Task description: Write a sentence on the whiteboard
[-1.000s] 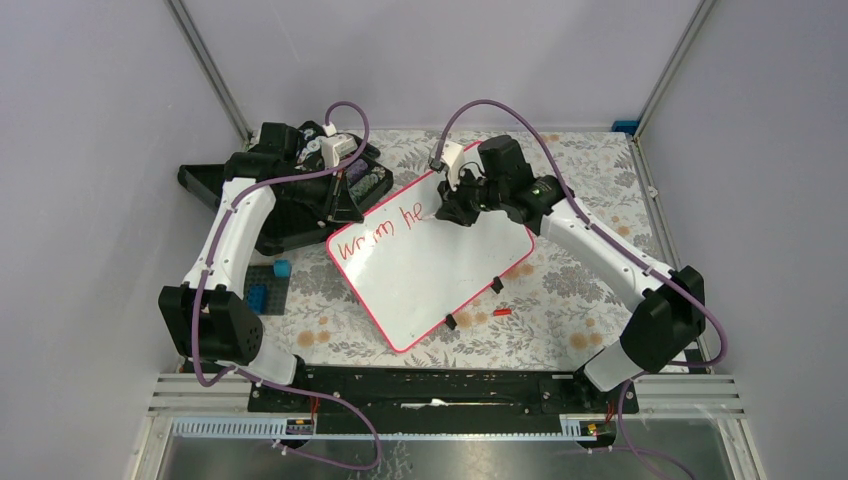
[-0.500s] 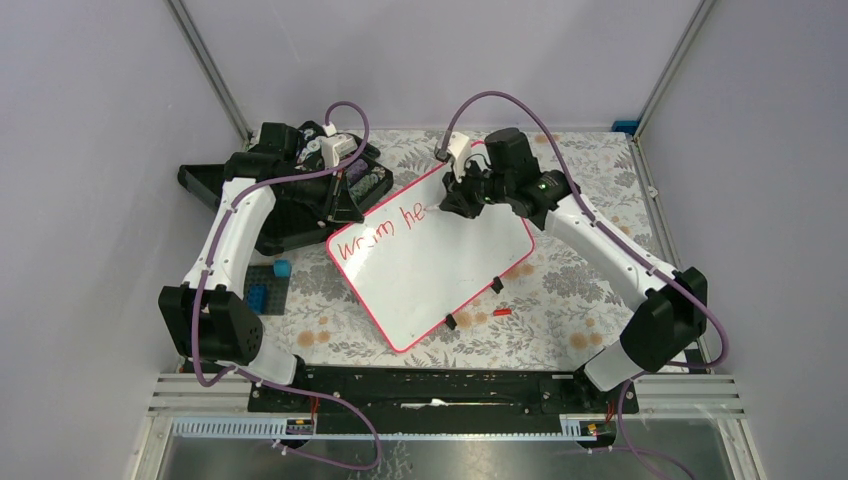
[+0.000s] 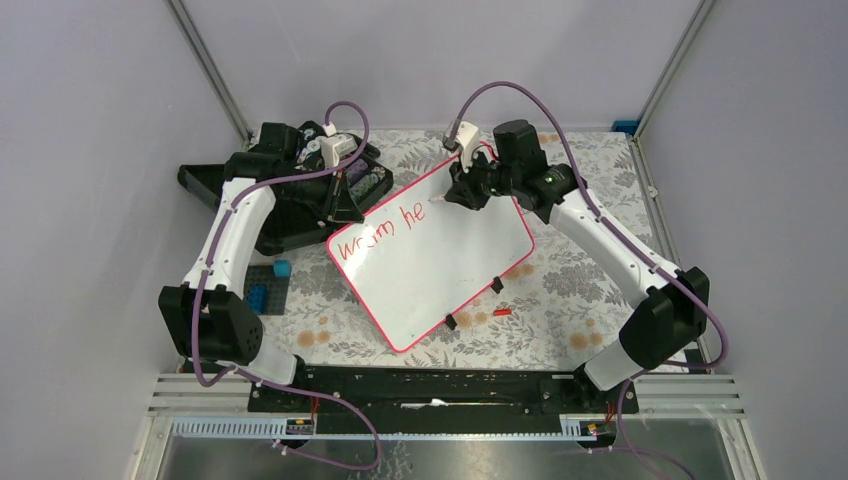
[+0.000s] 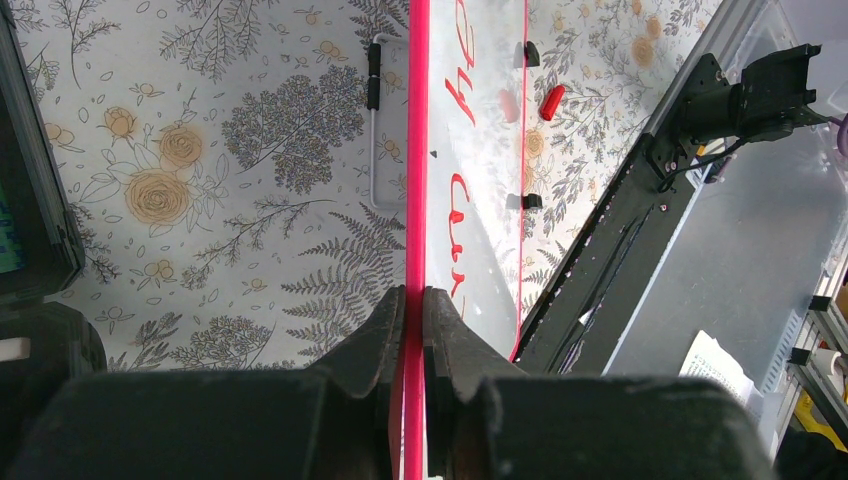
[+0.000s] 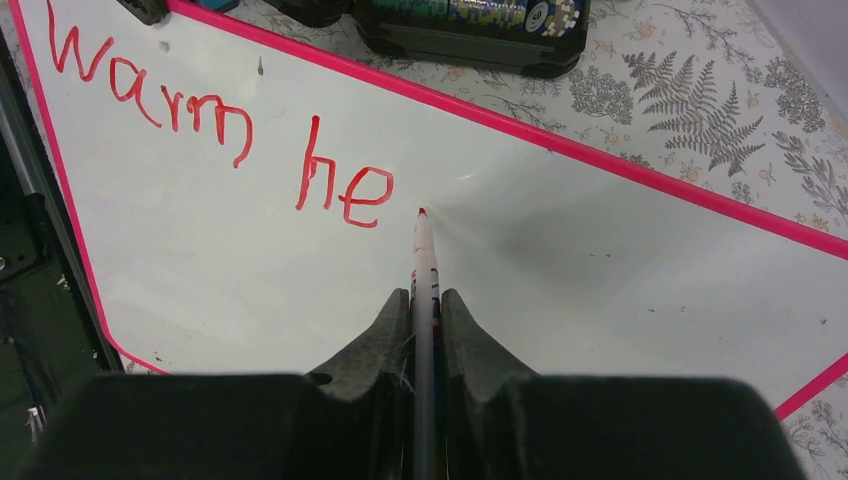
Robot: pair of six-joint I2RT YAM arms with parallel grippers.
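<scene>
The whiteboard (image 3: 440, 265) lies tilted mid-table, white with a pink-red rim and two black clips. Red writing on it reads "Warm he" (image 3: 385, 228), also shown in the right wrist view (image 5: 215, 140). My right gripper (image 3: 462, 193) is shut on a red-tipped white marker (image 5: 424, 260). The marker's tip (image 5: 421, 213) sits at the board just right of the "e". My left gripper (image 4: 414, 300) is shut on the board's pink rim (image 4: 417, 150) at its far left corner (image 3: 345, 205).
An open black case (image 3: 290, 185) with small parts stands at the back left, beside the left gripper. Blue blocks on a dark plate (image 3: 268, 288) lie at the left. A red marker cap (image 3: 502, 312) lies near the board's front edge. Frame posts stand at the back corners.
My right gripper has moved back and right along the board. The marker tip now sits just past the "e". The left arm and board have not moved.
</scene>
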